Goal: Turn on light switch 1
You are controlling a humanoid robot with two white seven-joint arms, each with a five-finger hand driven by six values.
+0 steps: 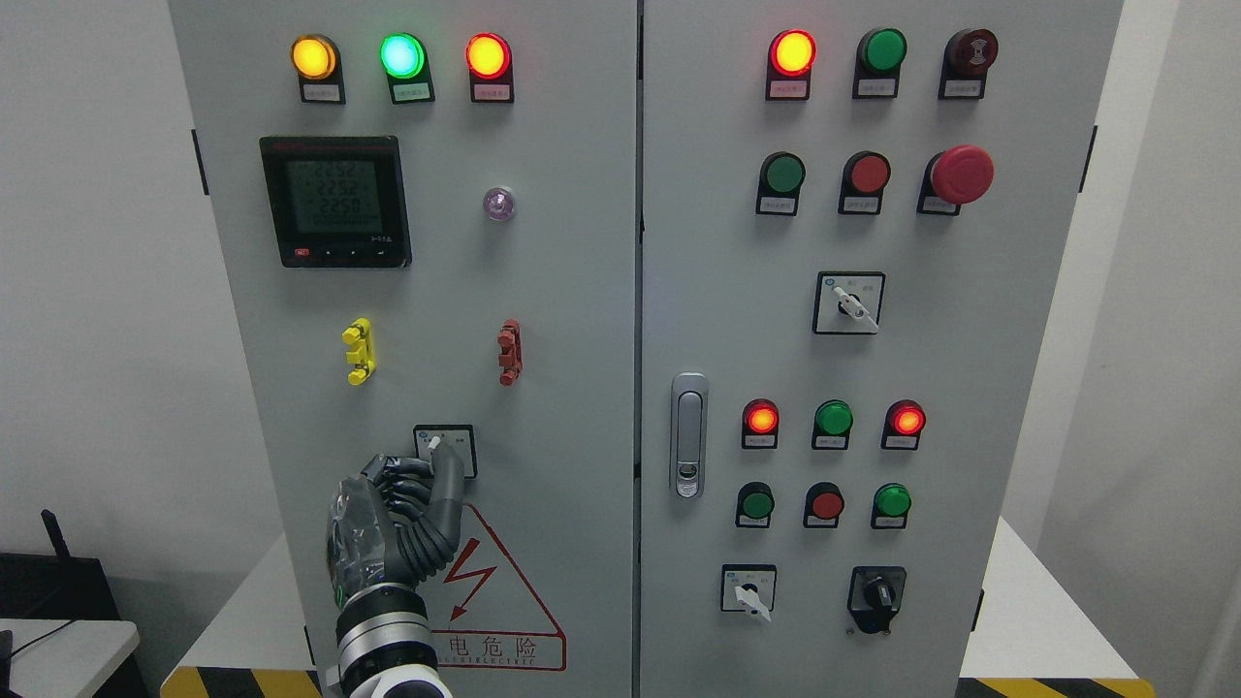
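White-knobbed rotary switch [444, 449] on left cabinet door [427, 291] sits at left hand [397, 514] fingertips (thumb touching knob, fingers curled, gripping nothing).

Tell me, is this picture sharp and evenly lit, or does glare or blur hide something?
Head view: mostly sharp and evenly lit. The lit lamps bloom, most strongly the top-left green lamp, whose centre washes out. The small labels under the lamps are too fine to read. The meter screen shows faint, low-contrast digits. The left robot hand at the rotary switch is in focus.
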